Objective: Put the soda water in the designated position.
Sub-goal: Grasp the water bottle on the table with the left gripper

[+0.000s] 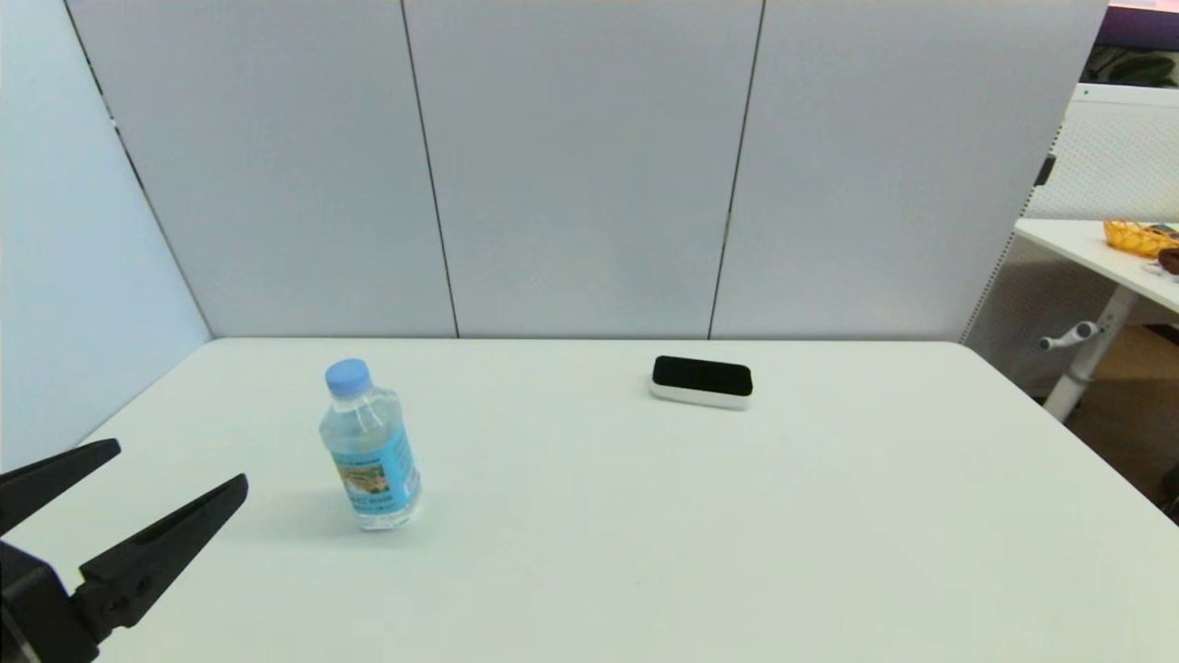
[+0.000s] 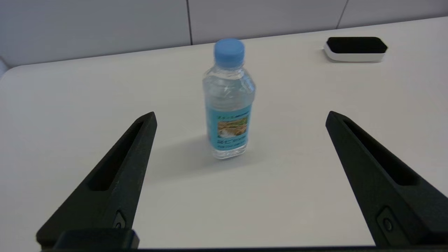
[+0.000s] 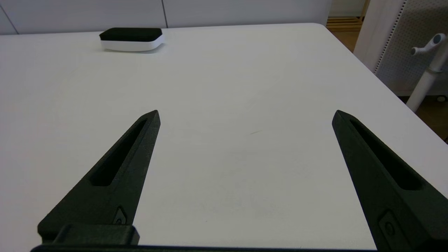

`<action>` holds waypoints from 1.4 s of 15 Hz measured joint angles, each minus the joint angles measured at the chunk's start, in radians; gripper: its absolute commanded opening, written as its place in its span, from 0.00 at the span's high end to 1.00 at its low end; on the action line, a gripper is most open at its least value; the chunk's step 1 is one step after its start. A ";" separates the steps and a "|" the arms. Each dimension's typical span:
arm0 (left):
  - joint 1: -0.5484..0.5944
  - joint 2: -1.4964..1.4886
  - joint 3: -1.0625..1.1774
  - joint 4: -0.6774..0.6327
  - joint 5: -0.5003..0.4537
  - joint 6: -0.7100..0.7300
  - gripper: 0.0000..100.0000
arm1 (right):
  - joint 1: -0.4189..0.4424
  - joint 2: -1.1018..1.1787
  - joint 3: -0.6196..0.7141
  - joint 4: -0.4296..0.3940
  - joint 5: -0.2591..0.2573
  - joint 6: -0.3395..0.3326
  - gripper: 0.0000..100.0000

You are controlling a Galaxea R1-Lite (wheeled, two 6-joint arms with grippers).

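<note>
The soda water (image 1: 370,447) is a small clear bottle with a light-blue cap and a blue label, standing upright on the left half of the white table (image 1: 645,516). My left gripper (image 1: 180,465) hangs at the near left, short of the bottle, wide open and empty. In the left wrist view the soda water (image 2: 228,101) stands centred ahead of the left gripper (image 2: 240,117), beyond the fingertips and untouched. The right gripper (image 3: 246,115) is out of the head view; its own view shows it open over bare tabletop. The designated position carries no mark that I can see.
A flat white device with a black top (image 1: 701,380) lies at mid-back of the table, also seen as the device (image 2: 355,48) and the device (image 3: 131,38) in the wrist views. Grey partition panels stand behind. A second table with a yellow basket (image 1: 1138,237) is off to the right.
</note>
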 measured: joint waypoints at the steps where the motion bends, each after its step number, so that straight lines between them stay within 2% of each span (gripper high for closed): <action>1: 0.000 0.032 -0.017 -0.009 -0.005 -0.009 0.00 | 0.000 0.000 0.000 0.000 0.000 0.000 0.00; 7: 0.001 0.280 -0.069 -0.123 -0.006 -0.041 0.00 | -0.001 0.000 0.000 0.000 0.000 0.000 0.00; 12: 0.003 0.436 -0.051 -0.197 0.061 -0.073 0.00 | 0.000 0.000 0.000 0.000 0.000 0.000 0.00; 15: 0.011 0.492 -0.044 -0.229 0.152 -0.075 0.00 | 0.000 0.000 0.000 0.000 0.000 0.000 0.00; 21: 0.051 0.549 -0.031 -0.239 0.200 -0.075 0.00 | 0.000 0.000 0.000 0.000 0.000 0.000 0.00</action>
